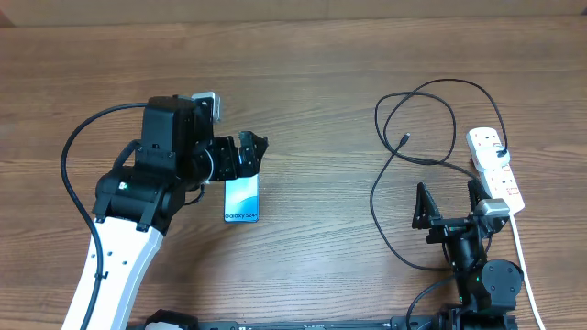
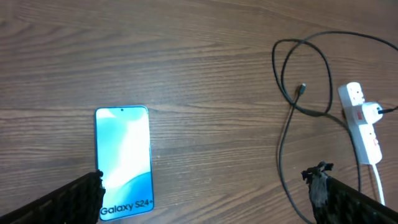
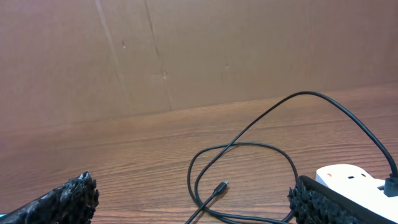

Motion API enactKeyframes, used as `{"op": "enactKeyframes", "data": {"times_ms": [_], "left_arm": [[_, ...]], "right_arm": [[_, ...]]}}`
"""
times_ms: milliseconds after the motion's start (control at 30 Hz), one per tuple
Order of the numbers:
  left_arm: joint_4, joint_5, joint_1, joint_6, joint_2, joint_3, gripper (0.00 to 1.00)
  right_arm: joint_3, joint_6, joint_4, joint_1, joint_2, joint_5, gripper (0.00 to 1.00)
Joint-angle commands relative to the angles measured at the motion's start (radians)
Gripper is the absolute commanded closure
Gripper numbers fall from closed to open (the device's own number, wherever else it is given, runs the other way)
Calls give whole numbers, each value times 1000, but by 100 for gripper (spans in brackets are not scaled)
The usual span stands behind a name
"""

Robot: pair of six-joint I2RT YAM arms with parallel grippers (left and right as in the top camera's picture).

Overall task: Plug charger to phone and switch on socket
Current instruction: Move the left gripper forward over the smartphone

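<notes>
The charger (image 1: 373,195) looks thin and floppy; best pinched just behind its small tip (image 1: 406,139); left claw (image 2: 205,178) and right claw (image 3: 193,185) gape, holding nothing.

phone (image 1: 242,198) left on table (image 1: 312,73), charger (image 1: 405,140) right, socket (image 1: 503,183) far right

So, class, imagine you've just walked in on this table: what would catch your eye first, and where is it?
The bright light-blue phone stands out first, lying flat left of centre, by the open left gripper. Next comes the looping black charger on the right, its small connector loose on the table, its cable running to the white socket near the right edge.
</notes>
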Motion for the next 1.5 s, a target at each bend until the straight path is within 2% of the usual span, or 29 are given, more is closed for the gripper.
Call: {"op": "enactKeyframes", "data": {"times_ms": [0, 167, 567, 867, 967, 1267, 1467], "left_arm": [[3, 24, -5, -27, 11, 30, 0], [34, 12, -5, 21, 13, 30, 0], [38, -26, -16, -18, 118, 30, 0], [32, -279, -125, -154, 262, 30, 0], [34, -351, -148, -160, 306, 30, 0], [35, -377, -152, -160, 446, 30, 0], [32, -375, -151, -160, 467, 30, 0]], "right_arm": [[-10, -4, 3, 4, -11, -2, 0], [-10, -4, 3, 4, -11, -2, 0], [-10, -4, 3, 4, -11, -2, 0], [-10, -4, 3, 4, -11, -2, 0], [-10, -4, 3, 4, -11, -2, 0], [-10, -4, 3, 4, -11, -2, 0], [-10, -4, 3, 4, -11, -2, 0]]}}
